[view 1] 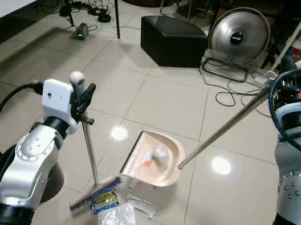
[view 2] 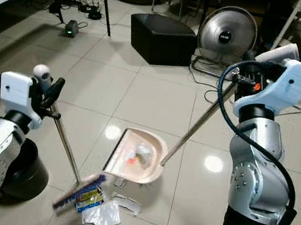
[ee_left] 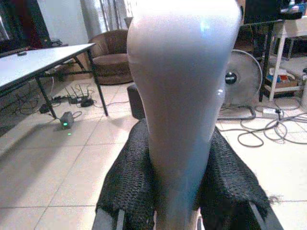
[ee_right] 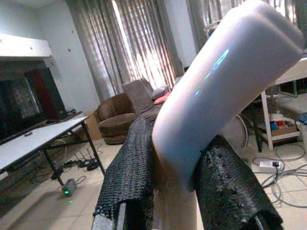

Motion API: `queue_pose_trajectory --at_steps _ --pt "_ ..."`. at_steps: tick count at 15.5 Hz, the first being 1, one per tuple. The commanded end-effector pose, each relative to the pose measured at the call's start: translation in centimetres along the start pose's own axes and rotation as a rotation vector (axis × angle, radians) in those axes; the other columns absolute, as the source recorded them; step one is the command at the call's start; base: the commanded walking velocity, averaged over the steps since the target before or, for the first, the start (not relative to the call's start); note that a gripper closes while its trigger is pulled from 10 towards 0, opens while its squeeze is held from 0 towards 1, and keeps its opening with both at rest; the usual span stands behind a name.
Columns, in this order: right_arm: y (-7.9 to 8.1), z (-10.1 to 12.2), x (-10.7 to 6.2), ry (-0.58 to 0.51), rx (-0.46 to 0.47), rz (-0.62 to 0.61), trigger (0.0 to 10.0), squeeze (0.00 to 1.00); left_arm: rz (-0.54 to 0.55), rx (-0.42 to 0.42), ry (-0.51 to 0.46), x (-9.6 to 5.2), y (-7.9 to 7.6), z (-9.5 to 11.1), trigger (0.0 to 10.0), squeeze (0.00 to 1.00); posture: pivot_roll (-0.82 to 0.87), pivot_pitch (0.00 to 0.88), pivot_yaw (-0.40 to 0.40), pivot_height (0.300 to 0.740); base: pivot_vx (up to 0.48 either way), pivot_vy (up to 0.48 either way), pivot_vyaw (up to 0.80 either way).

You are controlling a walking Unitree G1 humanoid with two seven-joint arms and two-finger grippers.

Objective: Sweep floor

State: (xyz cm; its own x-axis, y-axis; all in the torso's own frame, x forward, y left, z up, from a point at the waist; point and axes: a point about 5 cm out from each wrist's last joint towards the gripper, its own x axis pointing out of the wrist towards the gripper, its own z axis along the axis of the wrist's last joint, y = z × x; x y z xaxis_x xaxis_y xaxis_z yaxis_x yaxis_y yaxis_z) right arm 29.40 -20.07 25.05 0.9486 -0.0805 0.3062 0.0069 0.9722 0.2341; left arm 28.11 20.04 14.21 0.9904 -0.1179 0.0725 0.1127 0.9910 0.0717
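left gripper (view 1: 83, 101) clamps the broom (view 1: 88, 154) near its handle top; right gripper (view 2: 242, 81) clamps the dustpan (view 1: 154, 159) handle; both seem light, stiff; the wrappers (view 1: 116, 213) likely flimsy

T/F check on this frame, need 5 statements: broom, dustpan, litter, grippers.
1. The left gripper is shut on the thin metal handle of the broom. True.
2. The beige plastic dustpan is empty. False: some crumpled litter already lies inside it.
3. The right gripper clamps the white grip of the dustpan's long metal pole. True.
4. The blue and yellow wrapper is inside the dustpan. False: it lies on the floor tiles by the broom's blue brush head.
5. The round silver fan lies flat on the white table. False: it stands upright on the floor beside the black cube ottoman.
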Motion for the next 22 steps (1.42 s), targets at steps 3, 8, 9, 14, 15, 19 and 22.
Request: queue_pose_trajectory --at_steps 3,8,9,14,15,19,22 --pt "1.2 2.2 0.3 -0.06 0.041 0.08 10.0 0.0 0.0 0.037 -0.018 -0.4 0.3 1.4 10.0 0.0 -0.01 0.0 0.084 0.74 0.0 0.0 0.0" --pt "2.9 3.0 0.7 -0.048 0.037 0.196 10.0 0.0 -0.023 0.024 -0.014 -1.0 -0.7 1.4 10.0 0.0 -0.01 0.0 0.074 0.74 0.0 0.052 0.0" --pt "3.0 3.3 0.9 -0.051 0.048 0.202 10.0 0.0 -0.03 0.022 -0.003 -1.3 -1.0 1.2 10.0 0.0 -0.01 0.0 0.073 0.74 0.0 0.27 0.0" --pt "2.7 3.7 1.1 -0.053 0.07 0.187 10.0 0.0 -0.05 0.026 0.006 -1.4 -1.5 1.3 10.0 0.0 -0.01 0.0 0.074 0.74 0.0 0.289 0.0" --pt "2.7 3.7 1.0 -0.052 0.072 0.184 10.0 0.0 -0.052 0.028 0.006 -1.4 -1.4 1.4 10.0 0.0 -0.01 0.0 0.083 0.74 0.0 0.289 0.0" --pt "2.7 3.8 0.9 -0.053 0.094 0.175 10.0 0.0 -0.052 0.034 0.014 -1.6 -1.3 1.4 10.0 0.0 -0.01 0.0 0.085 0.74 0.0 0.286 0.0" --pt "2.6 3.9 0.9 -0.053 0.123 0.162 10.0 0.0 -0.055 0.05 0.016 -1.7 -1.3 1.5 10.0 0.0 0.0 0.0 0.088 0.74 0.0 0.185 0.0"
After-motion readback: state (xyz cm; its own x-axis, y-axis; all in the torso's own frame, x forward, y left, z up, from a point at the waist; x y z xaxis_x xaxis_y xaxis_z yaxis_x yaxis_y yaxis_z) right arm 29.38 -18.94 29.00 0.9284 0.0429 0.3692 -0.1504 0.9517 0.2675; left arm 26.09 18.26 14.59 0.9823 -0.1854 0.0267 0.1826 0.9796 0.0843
